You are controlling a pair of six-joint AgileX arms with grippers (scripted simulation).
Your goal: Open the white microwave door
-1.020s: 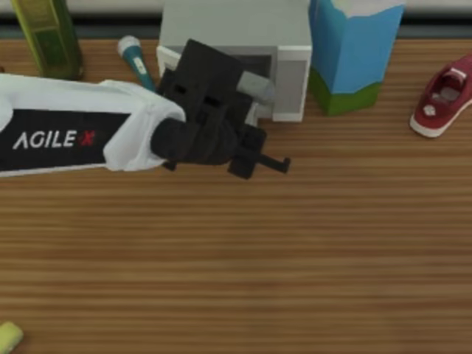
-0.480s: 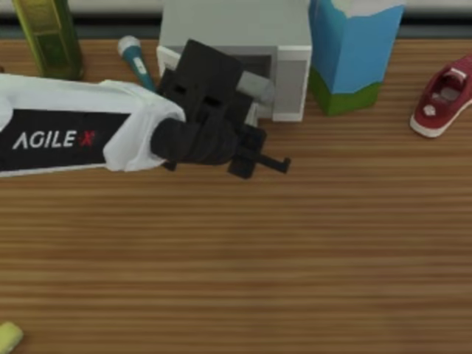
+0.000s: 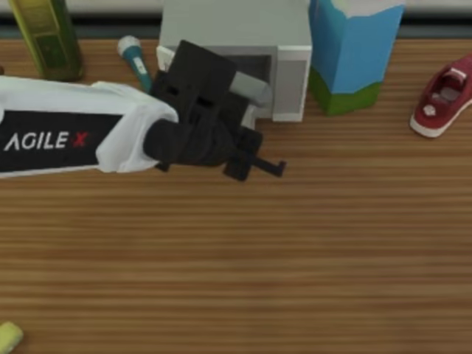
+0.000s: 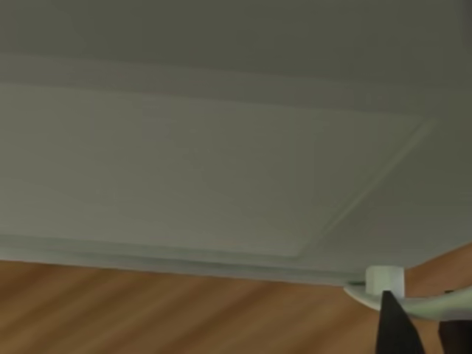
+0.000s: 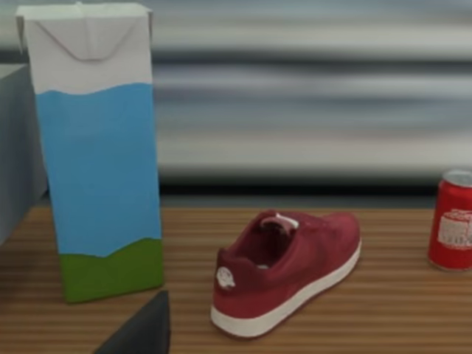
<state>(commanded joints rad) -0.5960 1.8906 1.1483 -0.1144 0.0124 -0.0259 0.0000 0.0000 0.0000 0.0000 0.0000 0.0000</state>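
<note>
The white microwave (image 3: 236, 26) stands at the back middle of the table. Its door (image 3: 259, 66) has a grey window and a silver handle (image 3: 251, 90). My left arm reaches in from the left. My left gripper (image 3: 240, 102) is right at the door's front, shut on the handle. In the left wrist view the door (image 4: 206, 169) fills most of the picture. The handle (image 4: 435, 304) runs across my left gripper (image 4: 424, 335), whose dark fingertips (image 4: 397, 328) stand on either side of it. My right gripper (image 5: 140, 335) is parked off the top view.
A blue, white and green carton (image 3: 352, 51) stands right of the microwave, with a red shoe (image 3: 442, 96) farther right. A teal microphone (image 3: 135, 60) and an olive bottle (image 3: 48, 37) stand at the back left. A red can (image 5: 453, 221) is beyond the shoe (image 5: 287, 269).
My left gripper has shifted slightly to the left, and the silver handle has come a little way with it. Nothing else has moved.
</note>
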